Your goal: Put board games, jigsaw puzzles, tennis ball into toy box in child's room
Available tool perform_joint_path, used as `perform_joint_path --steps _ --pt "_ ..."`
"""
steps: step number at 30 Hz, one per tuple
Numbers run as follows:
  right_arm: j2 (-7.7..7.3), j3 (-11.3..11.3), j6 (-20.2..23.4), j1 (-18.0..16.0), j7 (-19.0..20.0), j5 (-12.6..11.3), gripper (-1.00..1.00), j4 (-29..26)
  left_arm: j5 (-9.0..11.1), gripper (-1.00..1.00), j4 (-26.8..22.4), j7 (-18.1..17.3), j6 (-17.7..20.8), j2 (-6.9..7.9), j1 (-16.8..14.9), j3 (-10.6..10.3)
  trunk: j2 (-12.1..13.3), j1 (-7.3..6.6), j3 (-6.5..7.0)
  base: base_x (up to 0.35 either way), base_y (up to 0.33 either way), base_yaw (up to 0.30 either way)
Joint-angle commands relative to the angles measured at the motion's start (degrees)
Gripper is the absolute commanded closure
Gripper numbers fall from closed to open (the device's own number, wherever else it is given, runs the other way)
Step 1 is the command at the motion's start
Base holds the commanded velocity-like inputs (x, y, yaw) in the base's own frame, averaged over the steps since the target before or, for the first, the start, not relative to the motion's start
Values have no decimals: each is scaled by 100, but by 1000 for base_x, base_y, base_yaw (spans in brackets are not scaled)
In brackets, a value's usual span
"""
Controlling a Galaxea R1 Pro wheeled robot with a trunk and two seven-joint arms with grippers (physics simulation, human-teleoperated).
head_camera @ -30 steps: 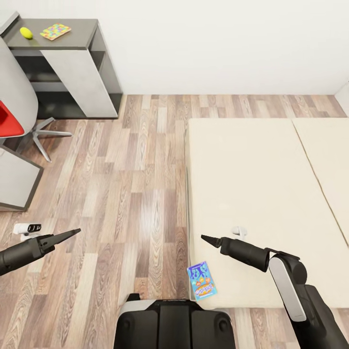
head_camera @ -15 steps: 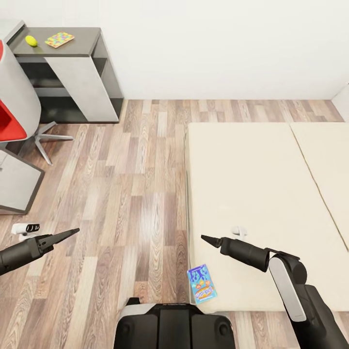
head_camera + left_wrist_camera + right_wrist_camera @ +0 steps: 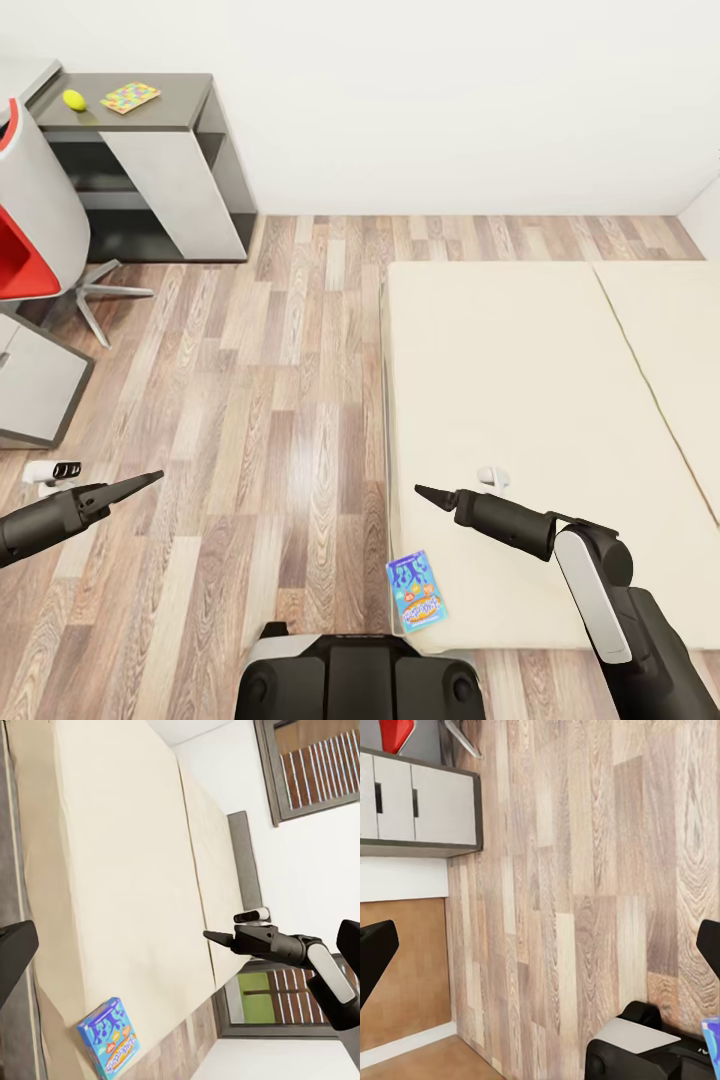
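A blue printed board game (image 3: pixel 415 591) lies flat on the near left corner of the beige bed (image 3: pixel 520 380); it is also the blue board game (image 3: pixel 110 1037) in the left wrist view. Far off, the tennis ball (image 3: pixel 74 99) and one jigsaw puzzle (image 3: pixel 130 97) rest on the dark grey side unit (image 3: pixel 190 95) of the table. My right gripper (image 3: pixel 428 493) hovers open over the bed's left edge, just beyond the game. My left gripper (image 3: pixel 148 479) hangs open over the floor. Both are empty, with fingers (image 3: pixel 375 952) wide apart in the wrist views. The toy box is out of view.
A red and white chair (image 3: pixel 25 250) and white drawers (image 3: pixel 35 385) stand at the left. Wood-plank floor (image 3: pixel 290 400) runs between desk and bed. A small white camera sits on each of my wrists. My base (image 3: pixel 360 680) is at the bed's corner.
The whole view has shifted, so the desk and bed sit lower in the picture: the camera moved. Both arms hold the same pose and the game has not been touched.
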Motion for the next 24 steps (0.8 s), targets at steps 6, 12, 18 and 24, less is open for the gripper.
perform_joint_path --steps 6,12,18,24 --pt "0 -9 30 -3 37 17 -100 -4 -9 -100 -1 -26 61 6 -2 19 -8 4 50 0 0 0" --pt "0 -11 30 -3 45 17 -100 -7 -9 -100 -1 -26 61 7 -2 27 -8 4 106 0 0 0" --pt "0 -15 30 -3 46 17 -100 -5 -11 -100 -1 -26 61 7 -2 32 -8 4 162 0 0 0" --pt "0 -11 30 -3 46 17 -100 -4 -13 -100 -1 -26 61 7 -2 33 -8 4 217 0 0 0"
